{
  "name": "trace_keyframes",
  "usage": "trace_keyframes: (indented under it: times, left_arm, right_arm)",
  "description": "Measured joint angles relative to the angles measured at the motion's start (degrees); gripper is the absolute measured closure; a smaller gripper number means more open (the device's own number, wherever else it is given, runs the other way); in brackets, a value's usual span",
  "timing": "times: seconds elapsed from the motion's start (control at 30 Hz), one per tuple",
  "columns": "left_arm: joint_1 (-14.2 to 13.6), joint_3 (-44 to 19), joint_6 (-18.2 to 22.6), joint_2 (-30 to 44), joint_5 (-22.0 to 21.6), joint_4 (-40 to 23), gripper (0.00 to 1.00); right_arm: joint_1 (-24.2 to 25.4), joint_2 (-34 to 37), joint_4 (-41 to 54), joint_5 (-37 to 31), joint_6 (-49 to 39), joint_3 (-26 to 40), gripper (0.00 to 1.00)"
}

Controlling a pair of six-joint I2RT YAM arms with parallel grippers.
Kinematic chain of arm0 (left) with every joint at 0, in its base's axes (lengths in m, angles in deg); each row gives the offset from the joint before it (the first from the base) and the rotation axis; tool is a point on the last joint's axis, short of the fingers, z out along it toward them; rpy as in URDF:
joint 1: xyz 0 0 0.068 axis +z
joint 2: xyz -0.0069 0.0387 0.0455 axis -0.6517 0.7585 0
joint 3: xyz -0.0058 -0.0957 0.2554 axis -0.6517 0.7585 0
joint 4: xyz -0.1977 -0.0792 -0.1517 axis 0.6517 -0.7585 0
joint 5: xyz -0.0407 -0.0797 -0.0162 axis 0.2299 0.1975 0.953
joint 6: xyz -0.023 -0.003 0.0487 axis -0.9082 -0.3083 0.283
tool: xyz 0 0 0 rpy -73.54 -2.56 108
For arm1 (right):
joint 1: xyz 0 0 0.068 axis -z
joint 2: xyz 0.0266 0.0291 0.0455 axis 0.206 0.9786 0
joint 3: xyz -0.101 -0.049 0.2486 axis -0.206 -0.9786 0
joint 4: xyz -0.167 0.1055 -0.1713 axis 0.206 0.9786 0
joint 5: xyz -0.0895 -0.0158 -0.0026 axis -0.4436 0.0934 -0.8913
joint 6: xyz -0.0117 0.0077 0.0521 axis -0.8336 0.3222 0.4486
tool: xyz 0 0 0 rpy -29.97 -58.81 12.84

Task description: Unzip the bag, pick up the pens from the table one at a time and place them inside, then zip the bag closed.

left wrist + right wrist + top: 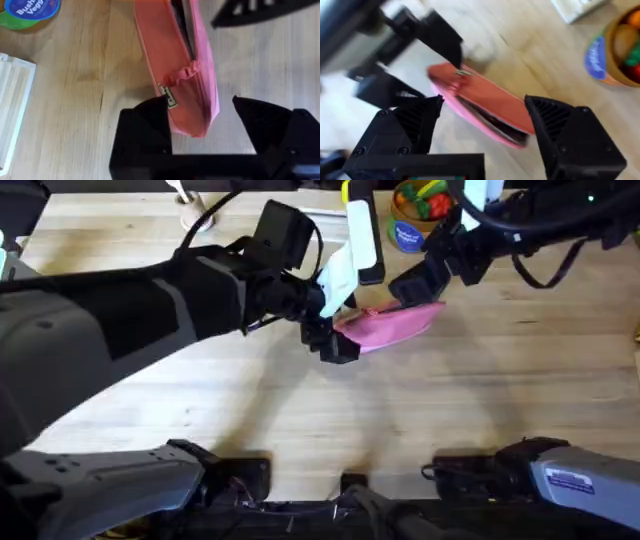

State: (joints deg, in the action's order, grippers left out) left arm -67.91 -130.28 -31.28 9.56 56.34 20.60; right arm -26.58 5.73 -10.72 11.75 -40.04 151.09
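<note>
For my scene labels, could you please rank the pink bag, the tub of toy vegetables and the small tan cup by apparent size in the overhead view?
1. The pink bag, clearly largest.
2. The tub of toy vegetables, partly cropped at the frame edge.
3. The small tan cup, smallest, also cropped, so its margin below the tub is unsure.

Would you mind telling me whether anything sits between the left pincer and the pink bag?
Nothing visible does. The left pincer is open with its fingers on either side of the narrow end of the pink bag, bare table beside it. The right pincer hovers open over the bag's other end.
</note>
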Motion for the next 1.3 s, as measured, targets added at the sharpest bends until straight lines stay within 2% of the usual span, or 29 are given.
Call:
trace_keyframes:
  times: [0.03, 0.1, 0.13, 0.3, 0.47, 0.57, 0.7, 0.93, 0.97, 1.07, 1.3]
  left_arm:
    - [0.0, 0.0, 0.0, 0.0, 0.0, 0.0, 0.197]
    - [0.0, 0.0, 0.0, 0.0, 0.0, 0.1, 0.034]
    - [0.0, 0.0, 0.0, 0.0, 0.0, 0.1, 0.015]
    - [0.0, 0.0, 0.0, 0.0, -0.4, 0.1, 0.008]
    - [0.0, 0.0, 0.0, 0.0, -2.8, 0.1, 0.008]
    - [0.0, 0.0, 0.0, -0.3, -4.1, -0.1, 0.008]
    - [0.9, 0.0, 0.0, -3.2, -5.5, -1.6, 0.008]
    - [7.3, 0.0, 0.2, -9.2, -6.6, -7.3, 0.008]
    - [9.7, 0.0, 0.2, -10.7, -6.7, -9.2, 0.008]
    - [11.2, 0.0, 0.2, -12.1, -6.8, -9.6, 0.008]
    - [12.3, 0.0, 0.2, -13.5, -6.8, -9.4, 0.008]
  right_arm:
    - [0.0, 0.1, 0.0, -2.6, -1.2, 0.0, 0.008]
    - [0.0, 0.5, 0.0, -7.3, -2.8, 0.0, 0.008]
    - [0.0, 0.8, 0.0, -9.2, -3.3, 0.0, 0.008]
    - [0.0, 2.7, -0.9, -14.3, -7.6, 0.0, 0.008]
    - [0.0, 3.2, -1.6, -15.0, -15.3, 0.0, 0.008]
    - [0.0, 3.2, -1.5, -12.7, -21.1, 0.0, 0.008]
    - [0.3, 3.2, -1.0, -6.4, -29.4, 0.0, 0.008]
    - [4.1, 3.2, 0.8, 4.5, -37.5, 0.0, 0.008]
    - [6.3, 3.2, 0.9, 7.4, -38.7, 0.0, 0.008]
    - [7.4, 3.2, 1.0, 8.8, -39.1, 0.0, 0.008]
    - [7.4, 3.2, 1.0, 10.1, -39.8, 0.0, 0.008]
